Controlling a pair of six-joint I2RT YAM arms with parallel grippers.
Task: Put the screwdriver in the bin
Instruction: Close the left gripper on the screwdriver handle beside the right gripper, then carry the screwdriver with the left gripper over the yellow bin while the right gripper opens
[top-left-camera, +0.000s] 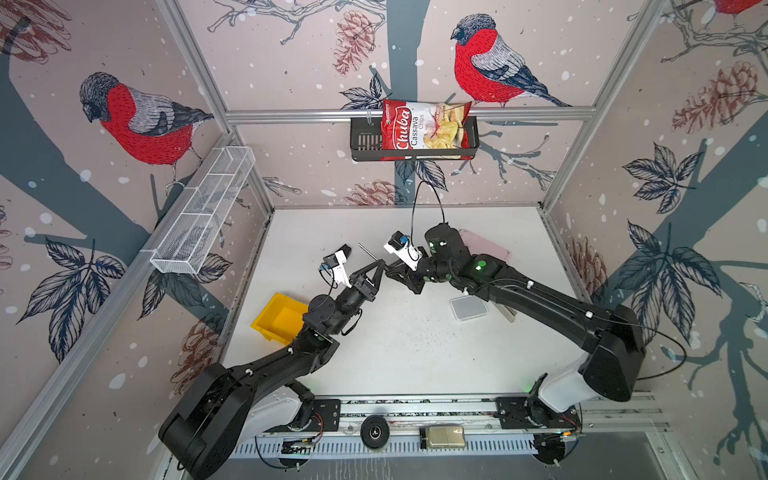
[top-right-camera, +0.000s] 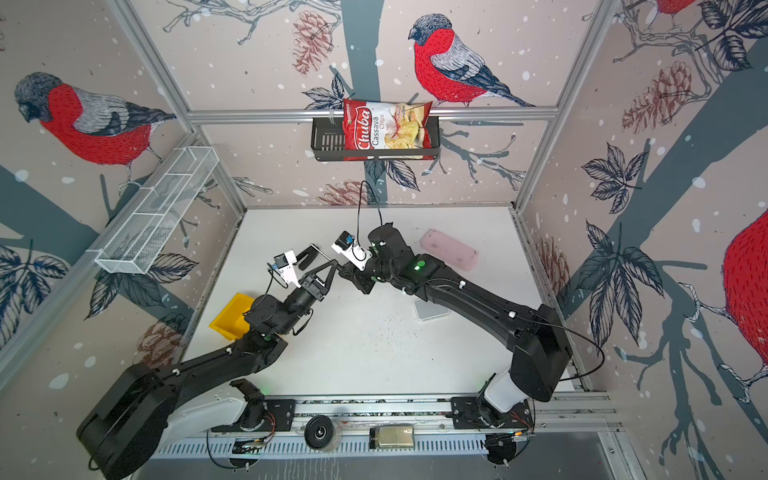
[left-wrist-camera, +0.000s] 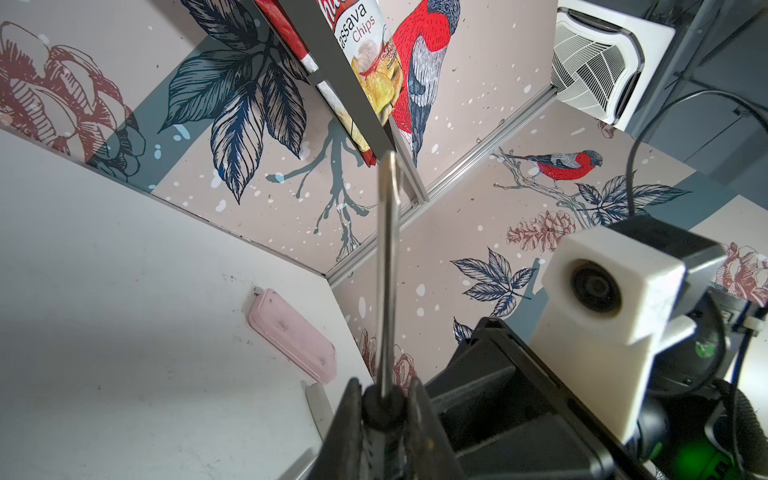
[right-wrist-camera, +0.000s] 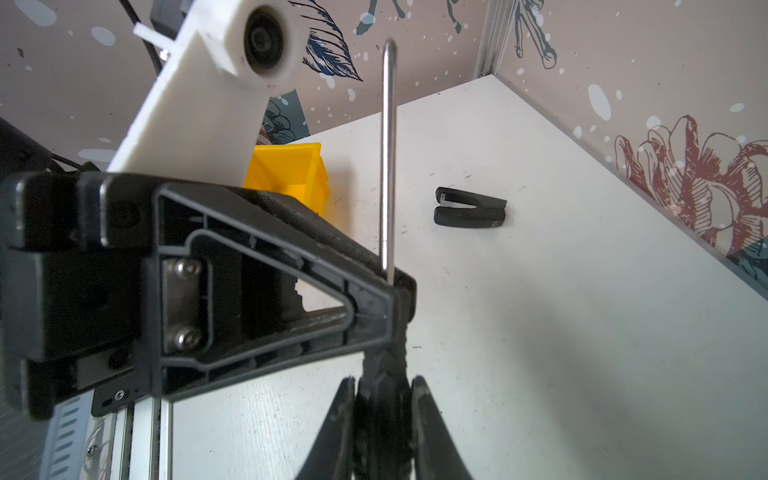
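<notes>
The screwdriver (top-left-camera: 368, 252) (top-right-camera: 320, 252) is held above the middle of the table, its thin silver shaft (left-wrist-camera: 387, 270) (right-wrist-camera: 388, 166) pointing towards the back left. My left gripper (top-left-camera: 379, 264) (left-wrist-camera: 384, 395) is shut on the black handle where the shaft comes out. My right gripper (top-left-camera: 389, 271) (right-wrist-camera: 384, 386) is shut on the handle's other end, so the two grippers meet tip to tip. Most of the handle is hidden between the fingers. The yellow bin (top-left-camera: 278, 318) (top-right-camera: 228, 318) (right-wrist-camera: 291, 166) stands open-topped on the table's left side, partly behind my left arm.
A black stapler (right-wrist-camera: 469, 208) (top-right-camera: 307, 255) lies just behind the grippers. A pink case (top-right-camera: 449, 249) (left-wrist-camera: 291, 332) lies at the back right, and a small white box (top-left-camera: 468, 308) sits by my right arm. A white wire tray (top-left-camera: 203, 212) and a black basket (top-left-camera: 365, 141) hang on the walls.
</notes>
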